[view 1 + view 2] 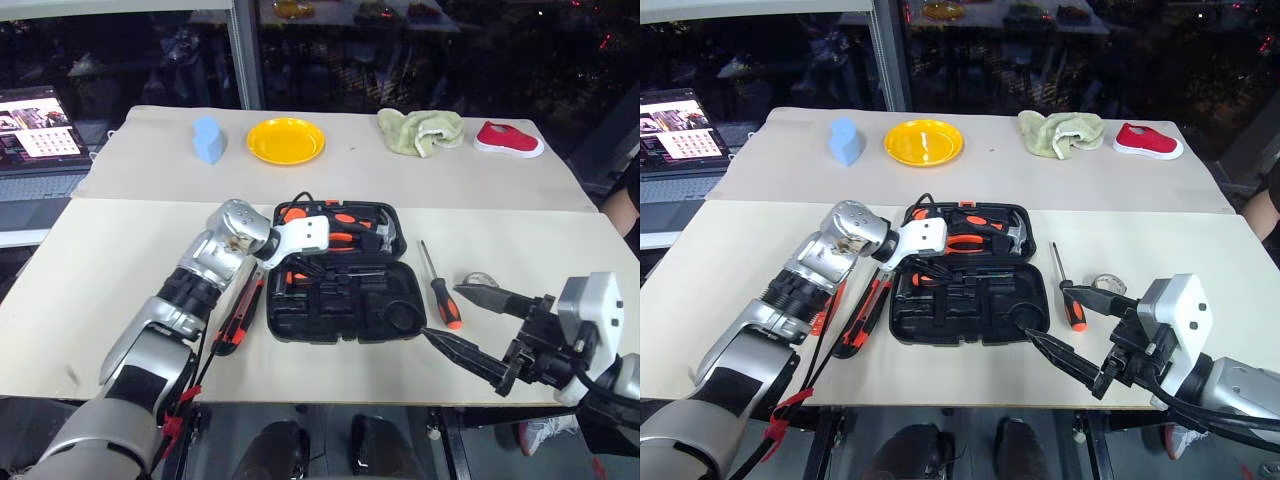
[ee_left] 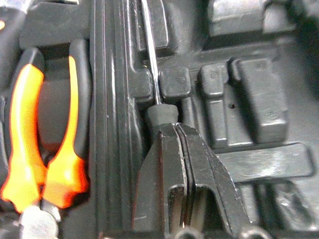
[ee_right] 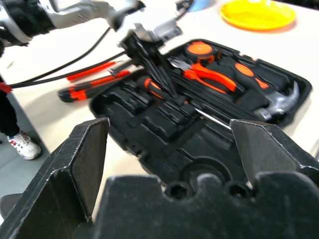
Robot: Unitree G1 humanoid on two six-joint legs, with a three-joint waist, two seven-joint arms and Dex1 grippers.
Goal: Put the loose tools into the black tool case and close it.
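Note:
The black tool case [image 1: 340, 330] lies open at the table's middle, with orange-handled pliers [image 2: 30, 149], a hammer and a tape measure in its far half. One screwdriver [image 2: 162, 112] rests in a slot of the near half. My left gripper [image 2: 174, 128] hangs just over its black collar, fingers pressed together with nothing between them. Right of the case lie a second screwdriver [image 1: 437, 285] and the grey tape roll [image 1: 480, 281]. Left of it lie the utility knife [image 1: 238, 320] and the slim red tester [image 3: 94, 69]. My right gripper [image 1: 445, 312] stands open and empty near the table's front right edge.
Along the far side of the table sit a blue object [image 1: 208, 139], a yellow plate [image 1: 286, 140], a green cloth [image 1: 420, 131] and a red shoe [image 1: 508, 139]. A laptop [image 1: 40, 125] stands off the table at far left. A black cable trails under my left arm.

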